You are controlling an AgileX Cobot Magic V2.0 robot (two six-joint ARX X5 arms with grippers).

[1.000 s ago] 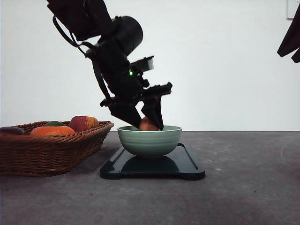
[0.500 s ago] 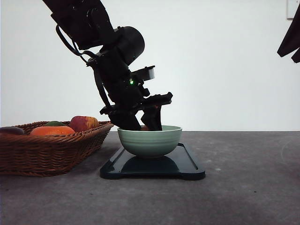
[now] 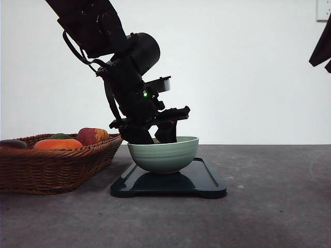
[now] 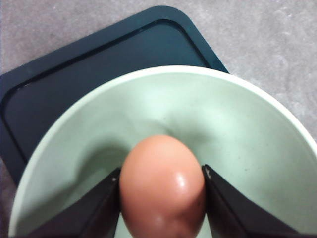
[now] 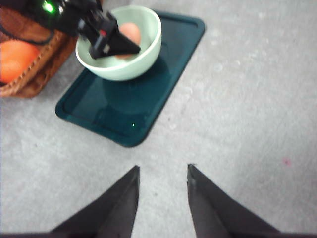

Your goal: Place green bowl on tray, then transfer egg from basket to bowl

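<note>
The pale green bowl [image 3: 163, 157] rests on the dark tray [image 3: 207, 183], tipped slightly with its right rim higher. My left gripper [image 3: 155, 137] reaches down into it, the fingertips hidden behind the rim. In the left wrist view the brown egg [image 4: 162, 186] sits between both fingers [image 4: 99, 213], low inside the bowl [image 4: 237, 134] above the tray [image 4: 74, 74]. The wicker basket [image 3: 51, 165] stands left of the tray. My right gripper [image 5: 162, 171] hangs open over bare table, well away from the bowl [image 5: 141, 54], egg [image 5: 130, 32] and tray [image 5: 133, 109].
The basket holds an orange fruit [image 3: 57, 144], a red apple [image 3: 92, 135] and a dark item [image 3: 11, 143] at its left edge. Grey tabletop stretches to the right of the tray. Part of the right arm [image 3: 321, 46] hangs at the upper right.
My left gripper has sunk lower with the egg, which is now hidden below the bowl's rim in the front view. The bowl has tipped and shifted slightly left.
</note>
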